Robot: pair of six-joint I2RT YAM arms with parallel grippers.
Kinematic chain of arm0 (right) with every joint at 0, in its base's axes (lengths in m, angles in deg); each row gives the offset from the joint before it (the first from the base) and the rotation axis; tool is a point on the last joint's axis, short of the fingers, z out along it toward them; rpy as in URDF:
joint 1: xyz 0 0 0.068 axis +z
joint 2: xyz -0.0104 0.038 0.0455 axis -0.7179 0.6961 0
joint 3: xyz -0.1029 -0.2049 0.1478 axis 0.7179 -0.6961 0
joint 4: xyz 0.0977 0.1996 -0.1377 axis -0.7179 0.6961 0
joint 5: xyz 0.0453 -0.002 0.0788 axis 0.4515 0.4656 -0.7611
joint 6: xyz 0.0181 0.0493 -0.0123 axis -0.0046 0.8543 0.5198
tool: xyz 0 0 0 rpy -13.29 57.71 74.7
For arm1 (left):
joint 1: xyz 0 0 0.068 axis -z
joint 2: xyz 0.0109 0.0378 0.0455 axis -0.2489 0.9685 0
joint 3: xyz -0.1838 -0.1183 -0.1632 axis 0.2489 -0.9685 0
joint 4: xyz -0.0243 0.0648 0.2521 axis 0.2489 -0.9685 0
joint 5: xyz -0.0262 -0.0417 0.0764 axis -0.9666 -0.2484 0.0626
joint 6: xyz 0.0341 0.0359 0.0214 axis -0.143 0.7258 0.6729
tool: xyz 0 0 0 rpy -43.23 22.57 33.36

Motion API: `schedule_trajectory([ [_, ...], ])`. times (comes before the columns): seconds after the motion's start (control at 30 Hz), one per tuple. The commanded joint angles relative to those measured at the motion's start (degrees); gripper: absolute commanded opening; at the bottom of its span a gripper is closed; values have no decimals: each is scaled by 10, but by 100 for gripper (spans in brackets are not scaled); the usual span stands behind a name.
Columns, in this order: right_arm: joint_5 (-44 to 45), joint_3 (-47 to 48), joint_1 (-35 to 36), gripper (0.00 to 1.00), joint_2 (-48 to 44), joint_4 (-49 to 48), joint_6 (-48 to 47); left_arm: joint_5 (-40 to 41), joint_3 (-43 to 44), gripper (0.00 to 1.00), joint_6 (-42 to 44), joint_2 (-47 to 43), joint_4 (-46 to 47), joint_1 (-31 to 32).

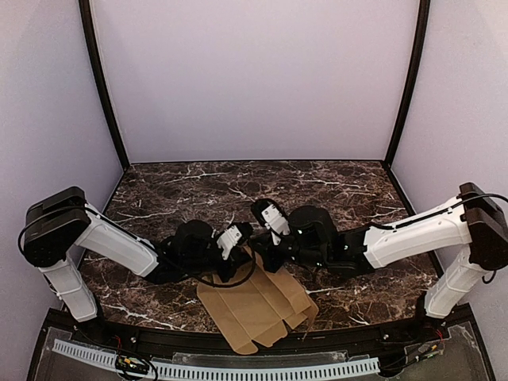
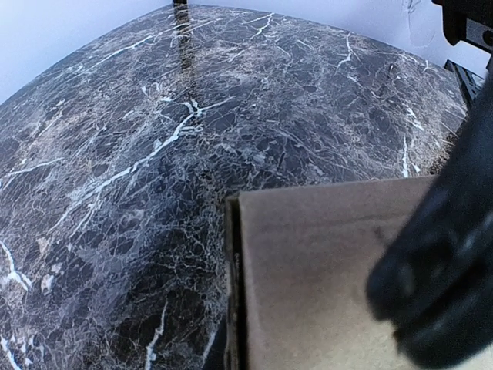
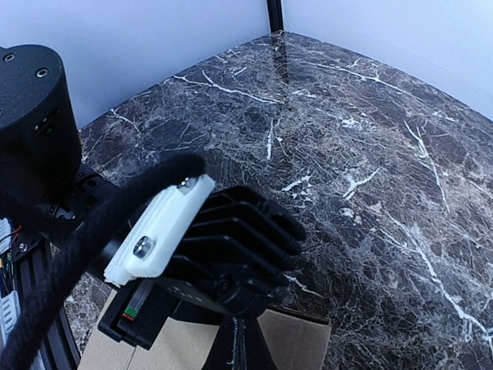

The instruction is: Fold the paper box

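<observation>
While both arms reach toward the middle of the marble table [image 1: 333, 190], the left gripper [image 1: 240, 255] and the right gripper [image 1: 268, 258] come very near each other over the far end of the paper box [image 1: 254, 313]. From the top camera the paper box is a flat brown cardboard sheet with crease lines and cut tabs. It lies on the near side of the table, between the two arm bases, and its near corner goes past the front edge of the marble.

A black cable [image 1: 238, 279] hangs from the left arm in a loop over the far part of the sheet.

From the left wrist camera, a plain cardboard panel fills the lower right. Its left edge is straight, with a dark line along it, and the marble is behind it. A blurred black shape [image 2: 435, 289] covers the right part of the panel; I cannot tell if it is a finger.

From the right wrist camera, a ribbed black housing [image 3: 231, 247] with a white plate [image 3: 158, 227] stands in front, and cardboard shows just under it. The fingers of the right gripper show at the bottom centre there.

For both grippers the fingers are shut or nearly shut, but I cannot tell whether they are pinching the cardboard.
</observation>
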Motion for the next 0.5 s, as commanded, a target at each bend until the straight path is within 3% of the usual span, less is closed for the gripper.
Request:
schedule_trajectory([
  [0.0,-13,16,-6,0,27,-47,18,3,-14,4,-9,8,27,0],
  [0.47,-17,3,-9,0,75,-69,29,15,-27,8,-42,26,62,1],
])
